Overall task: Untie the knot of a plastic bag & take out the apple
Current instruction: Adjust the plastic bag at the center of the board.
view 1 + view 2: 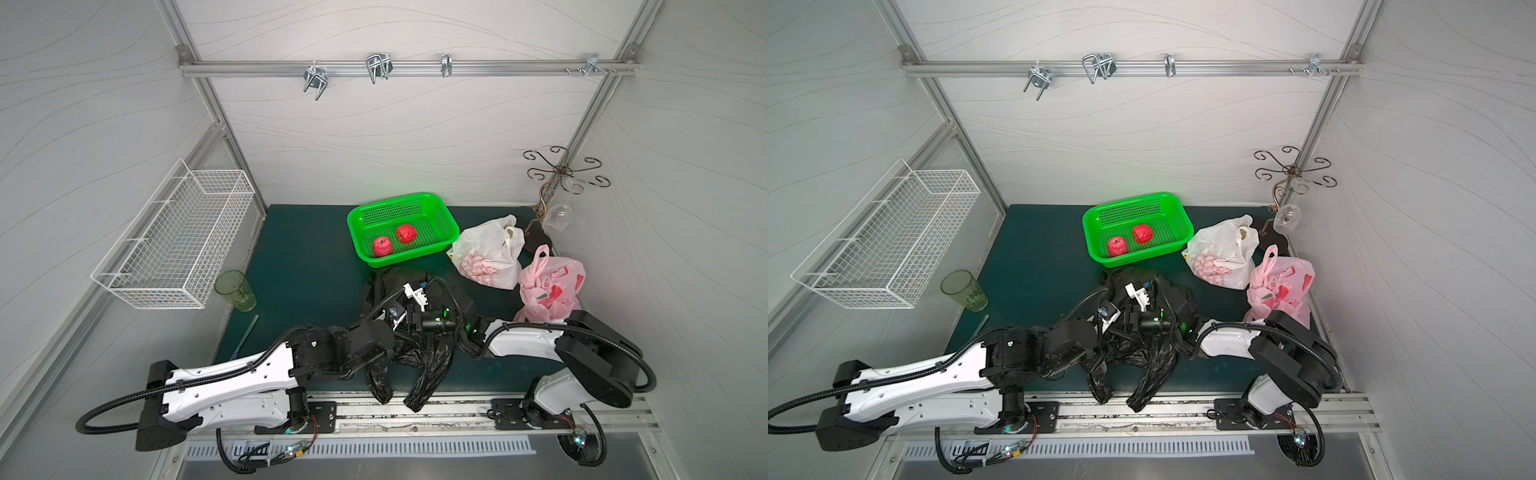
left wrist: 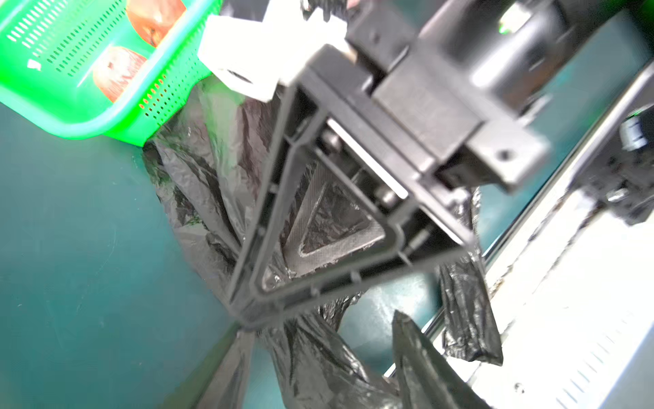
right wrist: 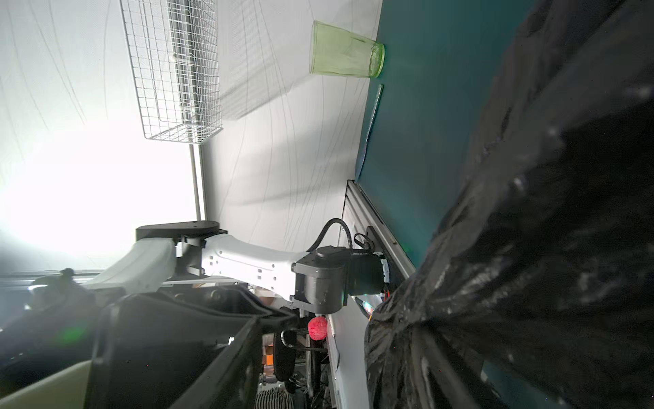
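Green mat: one basket, two apples, three bags. Left gripper and right gripper apparently touch the black bag; finger gaps indiscernible.

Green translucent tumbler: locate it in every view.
In a top view: green translucent tumbler left of centre, below white wire basket.
In a top view: same spot.
Left wrist: absent.
Right wrist: picture's upper middle, near the basket.
Shared landmark: black plastic bag, in all four.

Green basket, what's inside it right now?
The green basket holds two red apples lying apart: the nearer apple and the farther apple. Its near wall covers a strip of the floor, so that strip cannot be checked.
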You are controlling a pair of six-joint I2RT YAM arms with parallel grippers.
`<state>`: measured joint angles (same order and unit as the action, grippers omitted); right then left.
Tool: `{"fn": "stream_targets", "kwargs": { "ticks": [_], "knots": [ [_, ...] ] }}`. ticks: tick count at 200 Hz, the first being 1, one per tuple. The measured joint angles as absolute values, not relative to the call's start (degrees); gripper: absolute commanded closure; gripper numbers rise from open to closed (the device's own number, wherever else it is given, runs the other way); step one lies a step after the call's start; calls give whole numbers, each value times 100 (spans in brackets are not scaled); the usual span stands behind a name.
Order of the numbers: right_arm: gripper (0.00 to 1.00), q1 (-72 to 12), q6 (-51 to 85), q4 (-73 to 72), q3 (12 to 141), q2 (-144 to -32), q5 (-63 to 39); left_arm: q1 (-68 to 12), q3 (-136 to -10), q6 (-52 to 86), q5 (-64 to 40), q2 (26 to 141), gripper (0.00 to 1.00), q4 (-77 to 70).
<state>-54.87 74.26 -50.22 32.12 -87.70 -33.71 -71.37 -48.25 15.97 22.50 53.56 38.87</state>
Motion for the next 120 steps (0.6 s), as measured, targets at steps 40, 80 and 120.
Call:
{"fn": "stream_targets", "kwargs": {
  "ticks": [40,80,120],
  "knots": [
    [35,-5494,7811,-5684,3238,-9212,-3424,-7170,-4613,1763,2209,5332,38,3741],
    [35,-5496,8036,-6077,3238,-9336,-3461,-7170,-4501,2112,2423,5507,41,3830],
    [36,-5505,8130,-6259,3240,-9336,-3461,-7111,-4230,2440,2672,5511,45,3968]
  ]
}}
